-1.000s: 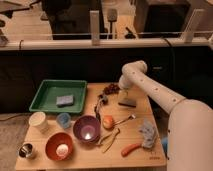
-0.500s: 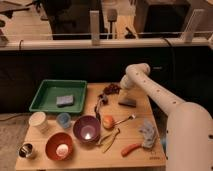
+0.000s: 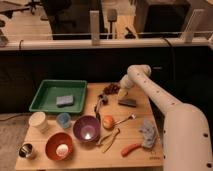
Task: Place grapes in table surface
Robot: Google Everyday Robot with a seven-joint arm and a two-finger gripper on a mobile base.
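The grapes [image 3: 111, 88] lie at the upper middle of the table surface [image 3: 88, 154], close to its far edge, with the gripper [image 3: 123, 93] just to their right; it is not closed on them, but whether it is open or closed I cannot tell. I think a sideways pull could drag the cluster over that edge. A dark grey block [image 3: 128, 102] sits directly below the gripper and the green tray [image 3: 47, 102] is at the left, so free space is narrow.

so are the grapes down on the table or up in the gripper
On the table: the grapes rest on the table surface near its far edge. The gripper is beside them, over the grey block.
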